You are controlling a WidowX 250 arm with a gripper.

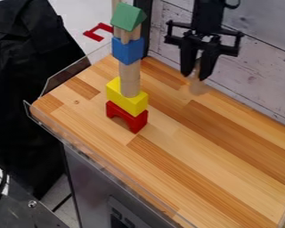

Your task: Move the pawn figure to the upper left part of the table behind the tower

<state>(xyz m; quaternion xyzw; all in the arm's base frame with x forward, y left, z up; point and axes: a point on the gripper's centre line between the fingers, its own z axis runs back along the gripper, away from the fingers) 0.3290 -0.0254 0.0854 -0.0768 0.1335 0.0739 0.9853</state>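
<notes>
Your gripper (196, 76) hangs at the upper right of the work surface, fingertips down, with its 2 fingers closed on the pawn figure (198, 87). The pawn is near the rear edge of the table (198, 147), to the right of the tower; its upper part sits between the fingers and its rounded lower part projects below them. The base possibly clears the wood, but the viewing angle does not settle it.

Treat the pawn as light, stiff wood: it should tolerate firm pressure, though its smooth, curved surface may turn or slip. Keep your hold at the narrow upper section, centered between the pads, and keep the base level for release.

The tower stands upright to the left: red arch (127, 116), yellow block (127, 96), wooden cylinder (130, 78), blue block (128, 50), pale wooden pieces (127, 35) and green roof block (128, 17). Judge it easily toppled; route the pawn around its rear with ample clearance.

The fingers cover much of the pawn's head. The tower masks a strip of the table behind it, close to your target area. The arm is cut off at the top edge.
</notes>
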